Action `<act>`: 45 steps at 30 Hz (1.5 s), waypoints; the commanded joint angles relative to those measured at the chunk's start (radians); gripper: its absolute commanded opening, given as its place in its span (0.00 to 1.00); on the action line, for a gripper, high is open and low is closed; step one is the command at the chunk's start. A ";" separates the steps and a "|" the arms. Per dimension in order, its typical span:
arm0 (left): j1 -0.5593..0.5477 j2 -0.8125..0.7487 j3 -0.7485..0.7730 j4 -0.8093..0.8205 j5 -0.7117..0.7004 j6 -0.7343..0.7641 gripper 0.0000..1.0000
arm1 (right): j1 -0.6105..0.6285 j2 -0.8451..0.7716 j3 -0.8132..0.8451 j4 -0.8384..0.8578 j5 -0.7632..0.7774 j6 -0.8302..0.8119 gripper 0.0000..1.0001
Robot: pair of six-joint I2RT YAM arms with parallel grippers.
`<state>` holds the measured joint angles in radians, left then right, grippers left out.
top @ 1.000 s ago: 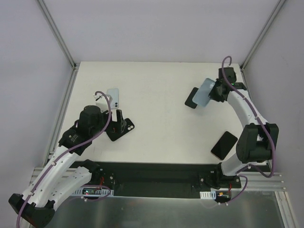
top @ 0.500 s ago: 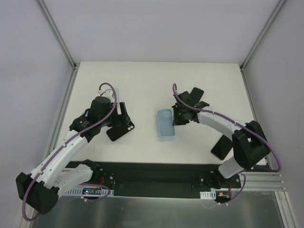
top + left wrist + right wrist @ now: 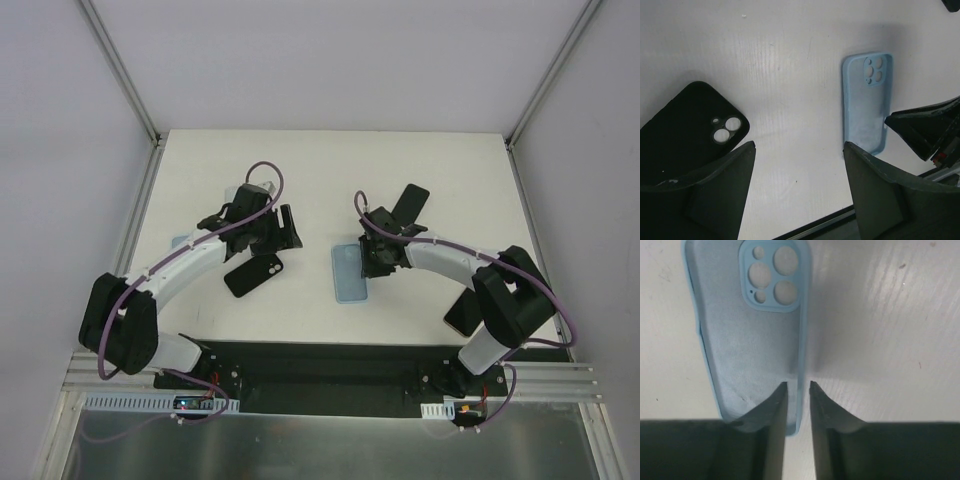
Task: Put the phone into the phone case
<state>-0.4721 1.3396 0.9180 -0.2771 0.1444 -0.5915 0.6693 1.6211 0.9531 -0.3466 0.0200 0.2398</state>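
We see blue case (image 3: 750,340) flat on bench (image 3: 440,160), hollow up, ready for phone. Right fingers (image 3: 775,410) straddle its wall; we cannot tell if pinching. Left fingers (image 3: 705,195) spread, empty. Dark phone (image 3: 410,200) lies apart, behind.

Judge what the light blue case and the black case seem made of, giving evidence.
Light blue case: probably soft silicone, matte, with a fuzzy lining inside. Black case: silicone or matte plastic, hard to tell; dull surface, no glare.
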 commanded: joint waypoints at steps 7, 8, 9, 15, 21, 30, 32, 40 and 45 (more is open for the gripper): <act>-0.008 -0.043 0.041 0.026 -0.026 0.005 0.80 | -0.014 -0.139 0.042 -0.117 0.166 0.065 0.71; -0.007 -0.055 0.041 0.003 -0.049 0.019 0.84 | -0.017 -0.165 0.042 -0.127 0.182 0.070 0.73; -0.007 -0.084 0.039 -0.020 -0.113 0.019 0.87 | -0.023 -0.176 0.044 -0.152 0.192 0.075 0.76; 0.023 -0.174 0.054 -0.194 -0.242 0.148 0.99 | -0.024 -0.266 0.024 -0.201 0.218 0.070 1.00; 0.032 -0.135 0.151 -0.316 -0.441 0.363 0.99 | -0.023 -0.381 -0.045 -0.181 0.219 0.095 0.96; 0.248 0.071 0.340 -0.352 -0.273 0.354 0.97 | -0.024 -0.486 -0.040 -0.218 0.235 0.029 0.96; 0.250 0.127 0.396 -0.372 -0.273 0.346 0.99 | -0.025 -0.518 -0.048 -0.221 0.276 0.041 0.96; 0.239 0.092 0.354 -0.333 -0.111 0.337 0.99 | -0.114 -0.462 0.050 -0.402 0.575 0.243 0.96; 0.239 0.033 0.274 -0.309 -0.072 0.351 0.99 | -0.304 -0.454 -0.007 -0.402 0.523 0.253 0.96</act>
<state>-0.2237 1.4479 1.2392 -0.5999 0.0101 -0.2676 0.4927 1.1610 0.9558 -0.6933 0.5106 0.4534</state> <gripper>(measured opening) 0.990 0.961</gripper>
